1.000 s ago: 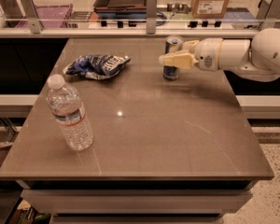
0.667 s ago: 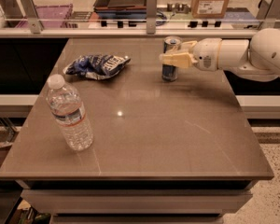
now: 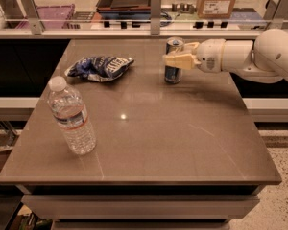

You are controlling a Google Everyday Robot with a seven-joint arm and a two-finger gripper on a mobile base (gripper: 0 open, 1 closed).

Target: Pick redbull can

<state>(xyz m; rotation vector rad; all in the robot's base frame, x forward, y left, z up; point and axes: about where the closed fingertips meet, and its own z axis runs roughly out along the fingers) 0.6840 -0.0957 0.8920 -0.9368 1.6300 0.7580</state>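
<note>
The redbull can (image 3: 173, 74) stands upright on the brown table (image 3: 158, 143), at the back and right of the middle. It is slim, blue and silver, with a silver top. My gripper (image 3: 176, 60) reaches in from the right on a white arm (image 3: 240, 55) and sits at the can's mid height, its cream tip crossing the can's front. The can's base rests on the table.
A clear water bottle (image 3: 72, 119) with a white cap stands front left. A crumpled blue and white snack bag (image 3: 100, 67) lies at back left. Behind the table runs a railing (image 3: 156, 13) with trays and a cardboard box (image 3: 217, 0). The table's right edge is below my arm.
My gripper has edged slightly left along the can. The can has shifted slightly left; the bottle and bag have stayed where they were.
</note>
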